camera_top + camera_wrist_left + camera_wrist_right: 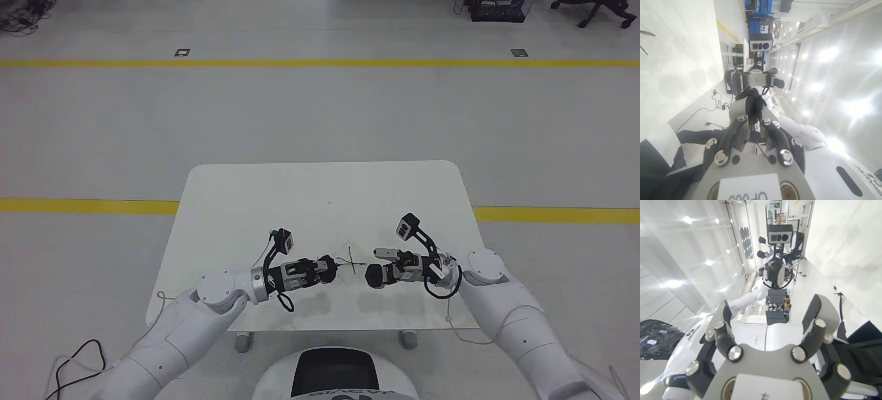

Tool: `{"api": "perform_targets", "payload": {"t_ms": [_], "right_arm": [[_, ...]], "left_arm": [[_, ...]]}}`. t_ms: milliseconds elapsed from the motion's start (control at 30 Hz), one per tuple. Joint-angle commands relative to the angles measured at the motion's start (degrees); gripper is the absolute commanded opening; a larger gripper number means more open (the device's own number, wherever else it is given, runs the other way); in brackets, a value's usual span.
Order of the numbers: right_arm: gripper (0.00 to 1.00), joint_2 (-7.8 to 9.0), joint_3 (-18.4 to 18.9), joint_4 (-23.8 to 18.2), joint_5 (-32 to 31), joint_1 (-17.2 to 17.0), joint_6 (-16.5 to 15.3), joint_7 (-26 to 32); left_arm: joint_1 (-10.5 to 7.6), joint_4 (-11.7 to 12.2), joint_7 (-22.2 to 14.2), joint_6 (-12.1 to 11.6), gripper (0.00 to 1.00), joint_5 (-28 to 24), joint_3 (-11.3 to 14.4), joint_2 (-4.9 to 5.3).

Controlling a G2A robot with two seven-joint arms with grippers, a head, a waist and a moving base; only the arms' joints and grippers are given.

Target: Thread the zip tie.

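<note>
The left gripper (332, 266) is pinched narrow on the zip tie (346, 260), apparently held over the worktop (250, 200) near its front edge to present the free end to the right gripper (772, 308), which stands wide and empty. The tie juts between the two.

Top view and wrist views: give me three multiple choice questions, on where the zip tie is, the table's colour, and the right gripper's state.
1. Where is the zip tie? A between the left gripper and the right gripper; B on the floor; C in a box.
2. What colour is the table? A black; B white; C yellow.
3. The right gripper is: A shut; B open; C shut on the tie.
Answers: 1 A, the top view shows it there. 2 B, its top is white. 3 B, its fingers stand wide apart.
</note>
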Motion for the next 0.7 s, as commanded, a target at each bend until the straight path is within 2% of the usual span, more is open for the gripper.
{"api": "perform_targets", "payload": {"t_ms": [0,500,533,600,667], "right_arm": [[1.00,0.00,0.00,0.00,0.00,0.00,0.00,0.00],[1.00,0.00,0.00,0.00,0.00,0.00,0.00,0.00],[1.00,0.00,0.00,0.00,0.00,0.00,0.00,0.00],[1.00,0.00,0.00,0.00,0.00,0.00,0.00,0.00],[1.00,0.00,0.00,0.00,0.00,0.00,0.00,0.00]], "left_arm": [[0.00,0.00,0.00,0.00,0.00,0.00,0.00,0.00],[0.03,-0.05,0.24,-0.02,0.00,0.08,0.01,-0.01],[0.13,-0.26,0.87,-0.22,0.00,1.36,0.22,-0.01],[0.48,-1.05,3.90,-0.98,0.00,7.34,0.54,0.10],[2.09,-3.16,5.73,-0.98,0.00,9.67,0.12,0.17]]}}
